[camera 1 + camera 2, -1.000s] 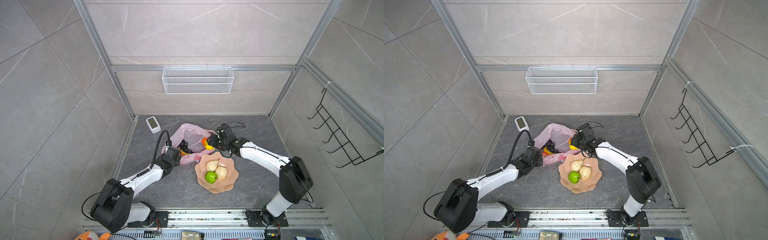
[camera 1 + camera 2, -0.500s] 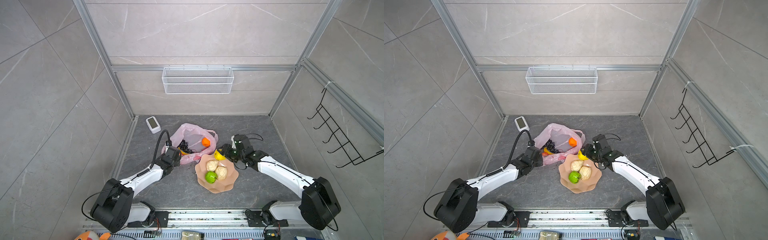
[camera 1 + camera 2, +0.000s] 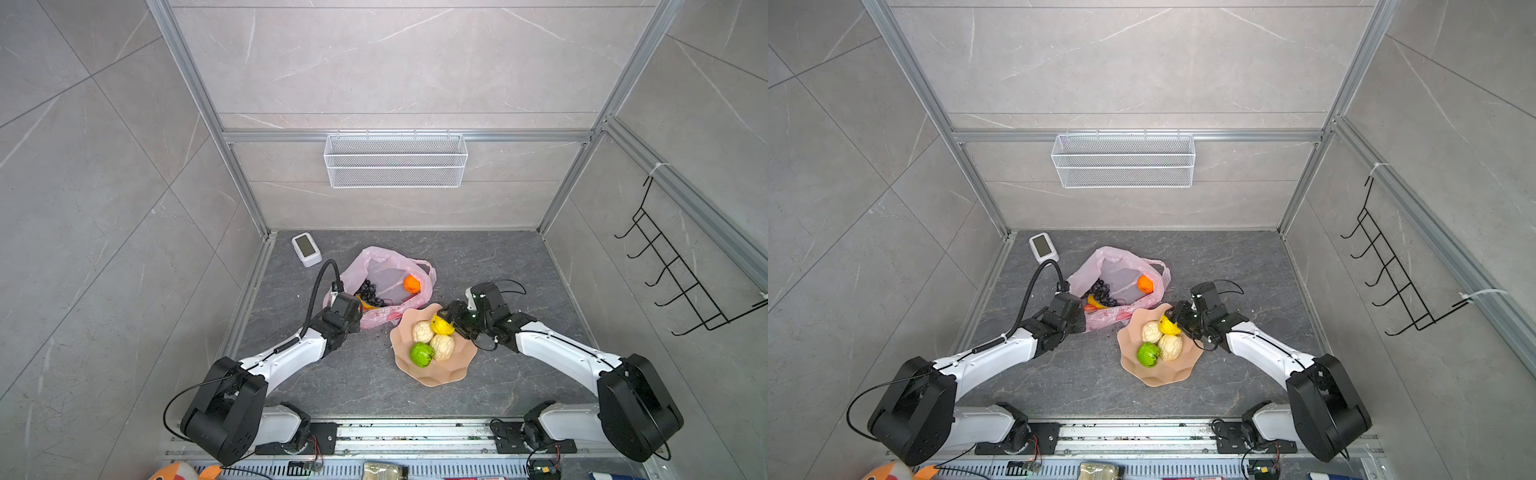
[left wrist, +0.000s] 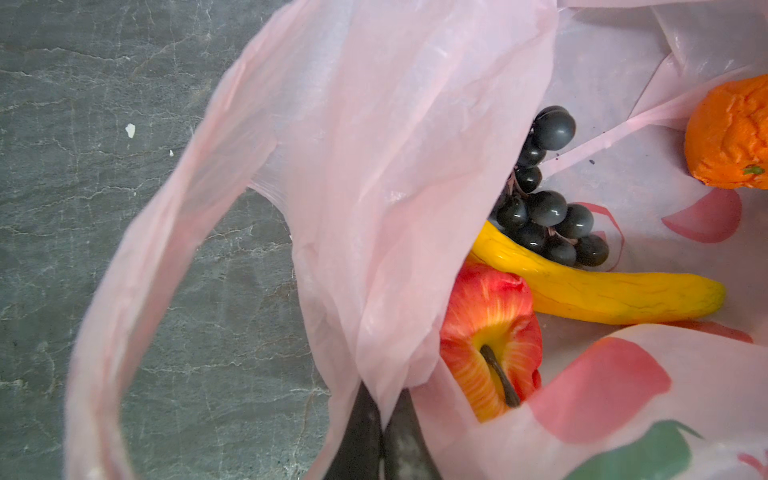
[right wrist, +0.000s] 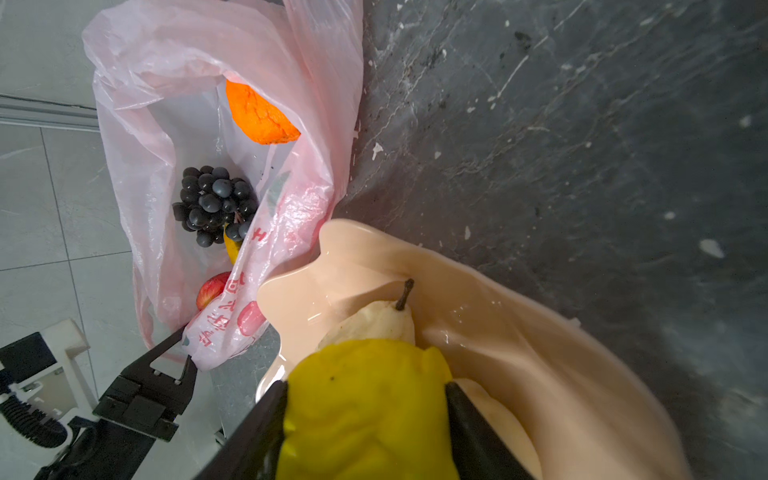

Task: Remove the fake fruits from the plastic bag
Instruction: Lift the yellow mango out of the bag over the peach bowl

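The left gripper (image 4: 383,419) is pinching the plastic bag (image 3: 384,264) by its rim at 7 o'clock, keeping the mouth open. The grape bunch (image 3: 370,293), banana (image 4: 602,297), red apple (image 4: 490,332) and orange (image 3: 411,284) are lying inside. The right gripper (image 5: 365,392), having swung away from the bag, is clamping a yellow fruit (image 3: 441,325) over the peach plate (image 3: 432,376) at 1 o'clock, so a fourth piece is probably about to be released.

Left hand (image 4: 383,432), right hand (image 5: 366,388): both clamped
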You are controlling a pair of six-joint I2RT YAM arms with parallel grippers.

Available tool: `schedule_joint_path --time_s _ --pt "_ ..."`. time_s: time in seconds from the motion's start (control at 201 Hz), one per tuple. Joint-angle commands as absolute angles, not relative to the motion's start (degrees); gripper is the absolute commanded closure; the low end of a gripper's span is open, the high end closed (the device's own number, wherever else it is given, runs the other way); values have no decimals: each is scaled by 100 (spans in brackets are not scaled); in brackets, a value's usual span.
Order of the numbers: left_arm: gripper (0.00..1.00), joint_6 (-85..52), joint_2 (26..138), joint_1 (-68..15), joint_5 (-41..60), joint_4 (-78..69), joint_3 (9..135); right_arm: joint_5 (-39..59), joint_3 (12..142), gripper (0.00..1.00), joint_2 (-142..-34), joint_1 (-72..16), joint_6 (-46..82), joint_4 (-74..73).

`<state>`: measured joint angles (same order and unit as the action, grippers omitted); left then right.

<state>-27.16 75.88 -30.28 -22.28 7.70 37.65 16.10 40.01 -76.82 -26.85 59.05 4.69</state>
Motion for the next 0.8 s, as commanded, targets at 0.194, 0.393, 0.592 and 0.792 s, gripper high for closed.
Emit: schedule_joint_path --time_s 0.194,0.393,0.592,0.792 --pt "100 -2629 7559 -3041 -2307 747 3886 1633 3884 32 -7726 -2659 6082 251" --pt "100 -2633 7559 -3041 -2311 750 3885 1452 3964 29 -7650 -2662 5987 575" --pt "100 -2628 7559 -3040 -2312 744 3885 1284 4084 26 -7520 -2663 5850 958" --pt "100 -2632 7550 -3041 -2322 740 3877 1096 4226 24 -7345 -2663 5698 1480"
